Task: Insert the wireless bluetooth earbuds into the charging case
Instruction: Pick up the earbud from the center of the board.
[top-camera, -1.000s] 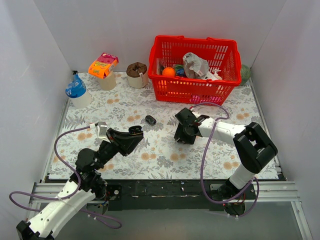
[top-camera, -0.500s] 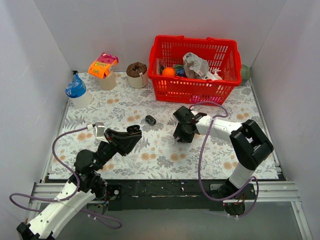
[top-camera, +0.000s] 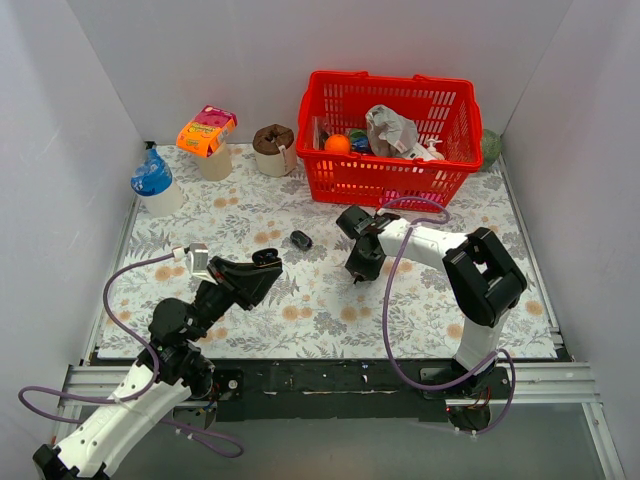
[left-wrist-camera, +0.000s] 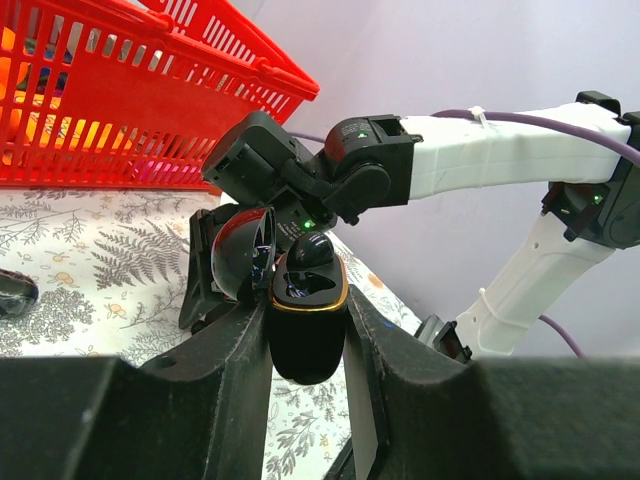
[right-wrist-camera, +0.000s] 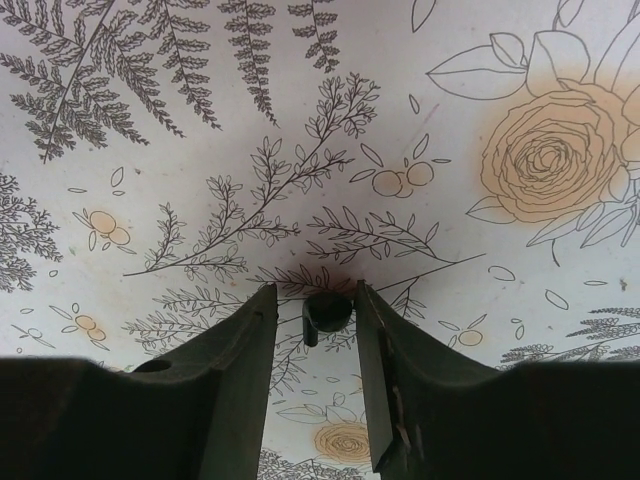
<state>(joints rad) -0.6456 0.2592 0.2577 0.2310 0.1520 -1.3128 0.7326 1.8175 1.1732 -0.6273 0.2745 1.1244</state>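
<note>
The black charging case (left-wrist-camera: 305, 335) has a gold rim and its lid (left-wrist-camera: 240, 255) stands open. My left gripper (left-wrist-camera: 305, 320) is shut on it and holds it above the table (top-camera: 265, 258). A black rounded bud (left-wrist-camera: 312, 250) seems to sit in the case's far socket. My right gripper (top-camera: 357, 274) points down at the floral mat. In the right wrist view, one tiny black earbud (right-wrist-camera: 328, 312) lies on the mat between its open fingers (right-wrist-camera: 315, 292). The right finger is close against the earbud, and a gap remains on the left side.
A small black pebble-like object (top-camera: 301, 239) lies on the mat between the two grippers. A red basket (top-camera: 388, 185) full of items stands at the back right. A blue-capped bottle (top-camera: 152, 182), an orange-topped cup (top-camera: 207, 138) and a brown item (top-camera: 273, 148) stand at the back left.
My right gripper has shifted left and a little toward the back, and its jaws have narrowed around the earbud. The left gripper has barely moved and still holds the case.
</note>
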